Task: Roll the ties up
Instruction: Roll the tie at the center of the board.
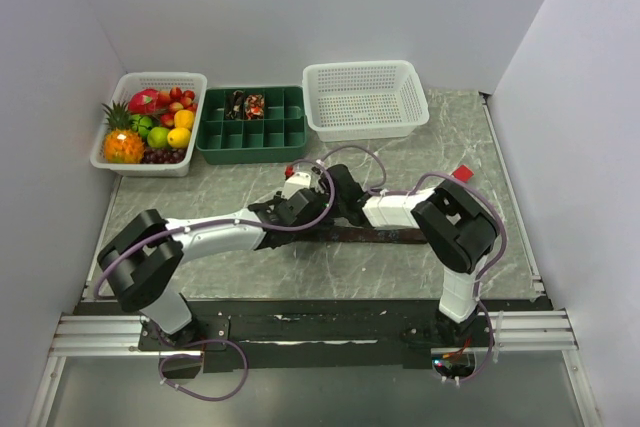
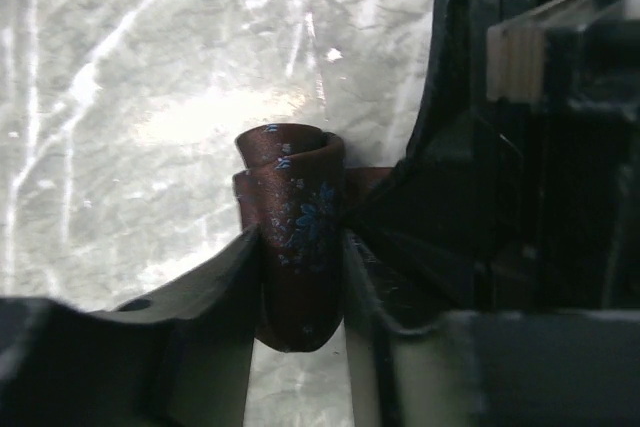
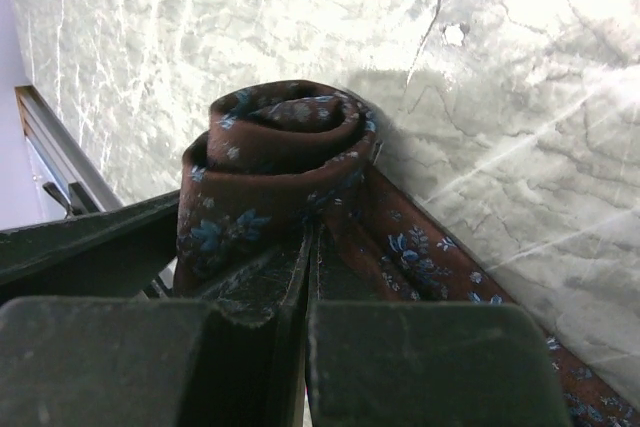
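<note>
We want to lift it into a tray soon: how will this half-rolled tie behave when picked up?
The tie looks like thin, soft fabric, so it is probably light and floppy. Its coil sits loose and uneven between the fingers of the left pincer, so it may unwind if released. The unrolled tail lying flat on the table would likely dangle.

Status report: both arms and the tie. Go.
Left gripper jaws around the tie roll. Right gripper jaws shut, tips at the roll. Tie part rolled, tail flat on table. Nothing blocking.
</note>
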Motion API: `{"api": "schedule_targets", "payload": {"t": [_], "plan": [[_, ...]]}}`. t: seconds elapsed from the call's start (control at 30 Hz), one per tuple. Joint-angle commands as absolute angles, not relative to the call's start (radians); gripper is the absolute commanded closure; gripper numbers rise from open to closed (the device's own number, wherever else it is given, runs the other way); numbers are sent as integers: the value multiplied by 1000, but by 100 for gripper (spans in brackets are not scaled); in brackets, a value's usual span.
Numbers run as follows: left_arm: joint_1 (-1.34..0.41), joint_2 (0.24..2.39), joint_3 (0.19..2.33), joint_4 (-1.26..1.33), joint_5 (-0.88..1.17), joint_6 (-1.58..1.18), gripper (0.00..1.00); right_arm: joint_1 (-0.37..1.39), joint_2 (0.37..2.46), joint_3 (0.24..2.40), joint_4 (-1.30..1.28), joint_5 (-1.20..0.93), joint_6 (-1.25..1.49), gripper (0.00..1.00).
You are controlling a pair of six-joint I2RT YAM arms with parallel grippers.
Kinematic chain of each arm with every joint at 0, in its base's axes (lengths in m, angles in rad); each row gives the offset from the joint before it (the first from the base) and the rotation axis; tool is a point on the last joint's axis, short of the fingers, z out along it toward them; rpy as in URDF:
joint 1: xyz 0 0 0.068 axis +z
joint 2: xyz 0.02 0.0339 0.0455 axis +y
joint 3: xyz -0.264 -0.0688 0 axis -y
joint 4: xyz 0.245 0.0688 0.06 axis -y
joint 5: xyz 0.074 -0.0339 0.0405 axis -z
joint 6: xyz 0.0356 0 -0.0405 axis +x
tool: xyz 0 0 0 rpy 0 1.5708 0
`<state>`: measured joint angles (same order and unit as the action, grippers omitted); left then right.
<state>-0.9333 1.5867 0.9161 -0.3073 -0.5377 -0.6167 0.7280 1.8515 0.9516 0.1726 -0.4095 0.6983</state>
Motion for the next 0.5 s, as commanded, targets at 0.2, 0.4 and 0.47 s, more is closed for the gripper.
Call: {"api": "schedule_targets", "payload": {"t": [0.2, 0.4, 0.47], "plan": [[-950, 1508, 819, -101, -350, -693, 50, 719, 1816, 907, 184, -361, 686, 100], [-948, 1500, 796, -52, -331, -713, 49, 706, 1757, 894, 108, -315, 641, 100], [-948, 1505, 792, -41, -333, -721, 49, 698, 1727, 903, 75, -284, 615, 100]]}}
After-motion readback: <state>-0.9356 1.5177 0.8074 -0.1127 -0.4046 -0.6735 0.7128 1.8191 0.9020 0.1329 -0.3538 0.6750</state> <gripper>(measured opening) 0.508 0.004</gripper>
